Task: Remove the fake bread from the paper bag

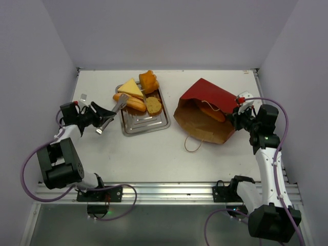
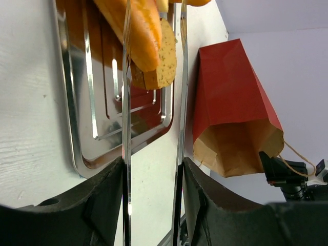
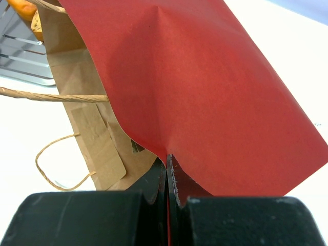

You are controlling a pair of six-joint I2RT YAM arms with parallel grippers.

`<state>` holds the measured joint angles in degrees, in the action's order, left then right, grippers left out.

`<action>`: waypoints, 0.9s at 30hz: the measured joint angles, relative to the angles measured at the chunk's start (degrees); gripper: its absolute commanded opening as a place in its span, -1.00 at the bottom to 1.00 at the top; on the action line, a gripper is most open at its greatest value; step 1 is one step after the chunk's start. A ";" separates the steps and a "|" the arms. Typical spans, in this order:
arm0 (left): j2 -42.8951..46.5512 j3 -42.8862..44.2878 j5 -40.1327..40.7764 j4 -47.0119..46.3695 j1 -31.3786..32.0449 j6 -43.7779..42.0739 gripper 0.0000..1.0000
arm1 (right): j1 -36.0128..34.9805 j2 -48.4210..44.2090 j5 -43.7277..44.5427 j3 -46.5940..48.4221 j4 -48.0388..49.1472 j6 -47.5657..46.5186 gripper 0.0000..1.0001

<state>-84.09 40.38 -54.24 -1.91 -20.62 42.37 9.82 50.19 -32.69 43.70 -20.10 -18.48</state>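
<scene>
Orange breads (image 1: 137,95) four on tray (image 1: 146,123), one in bag (image 1: 205,110)

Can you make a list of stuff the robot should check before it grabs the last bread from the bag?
1. Bag held steady: ok. The right gripper is shut on the paper bag, red wall pinched.
2. Bag mouth open: ok. The brown inside shows, facing the tray.
3. Bread left inside: ok. One long loaf lies in the mouth.
4. Left gripper holding tongs: ok. It is open with the metal tongs between its fingers, at the tray's left edge.
5. Space on the metal tray: ok. Four breads fill the far half; the near half is bare.
6. More bread hidden deeper: cannot tell.
</scene>
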 measured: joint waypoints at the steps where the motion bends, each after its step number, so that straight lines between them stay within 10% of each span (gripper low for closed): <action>1: 0.94 -0.02 0.02 0.28 0.00 -0.02 0.01 | 0.00 0.00 0.02 0.00 0.00 0.00 -1.00; 14: 14.97 -8.70 0.31 2.49 2.49 0.52 -0.10 | 0.00 -0.02 -0.04 0.00 0.02 0.00 -1.00; 27: 41.44 -13.90 6.05 3.96 30.34 12.33 -0.20 | 0.00 0.00 -0.04 0.00 0.00 0.00 -1.00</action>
<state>-42.65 26.48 -48.18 2.04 9.72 54.70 9.82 50.19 -32.73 43.70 -20.10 -18.48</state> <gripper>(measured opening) 0.408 0.011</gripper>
